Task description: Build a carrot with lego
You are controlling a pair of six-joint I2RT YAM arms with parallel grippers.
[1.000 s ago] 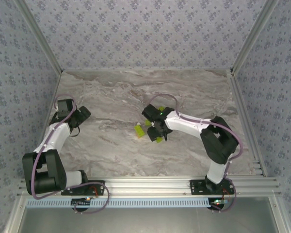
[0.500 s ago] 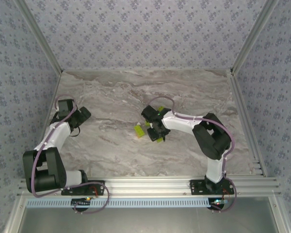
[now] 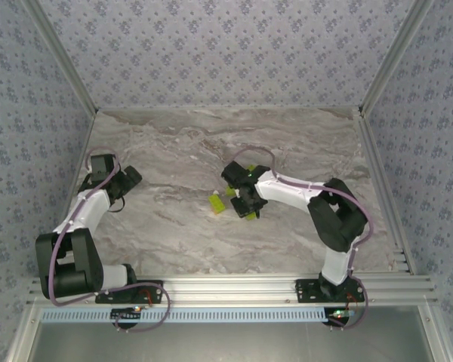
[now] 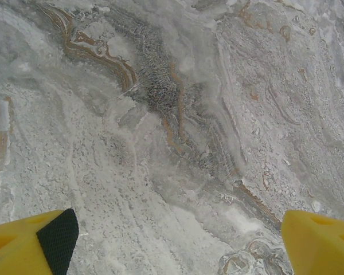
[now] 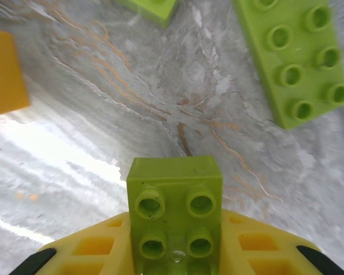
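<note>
Since right gripper [image 5: 175, 260] just clamped down on small lime-green brick [image 5: 175, 195], pick looks secured; next: lift, stack. Left gripper [image 4: 175, 246] wide open, empty, over table [image 4: 160, 114].

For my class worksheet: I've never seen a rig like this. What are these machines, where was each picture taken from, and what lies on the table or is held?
These are robots: a left arm and a right arm, bolted at the near edge of a marble table. One looks down from overhead; the other two come from cameras on the wrists. The left pincer stands open over bare table. The right pincer is shut on a small lime-green brick. Nearby lie a longer lime-green brick and an orange brick.
</note>
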